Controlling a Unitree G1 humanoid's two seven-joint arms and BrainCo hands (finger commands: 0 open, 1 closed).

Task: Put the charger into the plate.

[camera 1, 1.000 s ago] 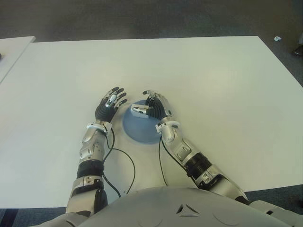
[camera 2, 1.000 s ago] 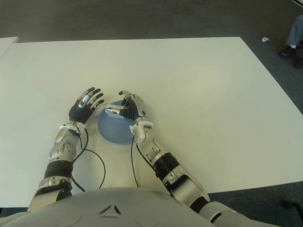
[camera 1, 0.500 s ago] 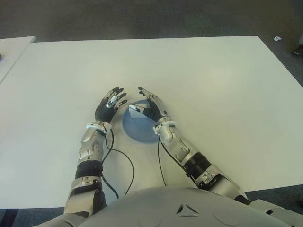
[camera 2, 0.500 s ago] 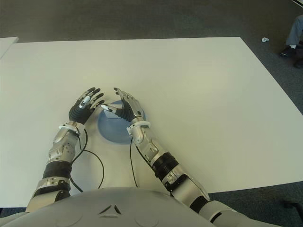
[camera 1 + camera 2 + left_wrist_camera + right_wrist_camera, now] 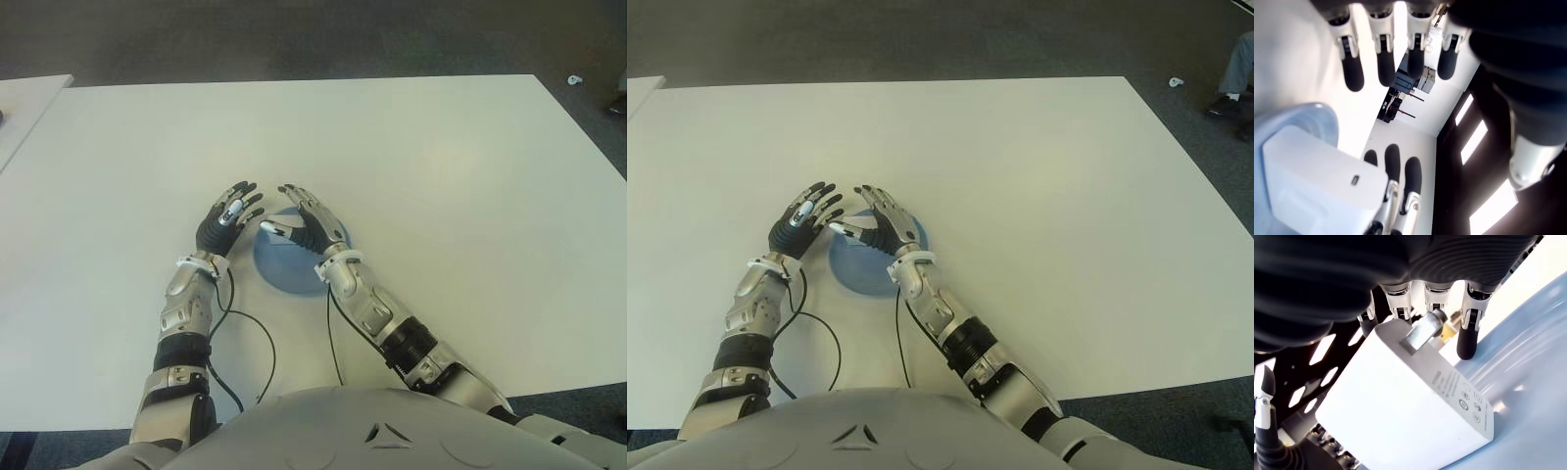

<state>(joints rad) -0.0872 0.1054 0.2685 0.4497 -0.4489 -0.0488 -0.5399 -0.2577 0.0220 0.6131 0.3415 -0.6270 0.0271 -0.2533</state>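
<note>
The white table fills most of both eye views. A round blue plate lies on it just below frame centre, slightly left.

The white charger sits in the plate. In the right wrist view the block stands on the blue surface with its printed face turned toward the camera and a metal prong projecting from its upper face. In the left wrist view the charger shows a small port on one face, with the plate's rim curving behind it. In the eye views the charger is mostly covered by the right hand.

The right hand is above the far part of the plate, at frame centre. Its fingers are extended and spread. They are close around the charger, but no finger is seen gripping it; the hand is released.

The left hand shows just left of the plate's rim, left of centre in the eye views. Its fingers are straight and spread, and it holds nothing.

Black cables loop on the table near the lower centre of the frame, between the two forearms. A second white table edge shows at the upper left of the left eye view.
</note>
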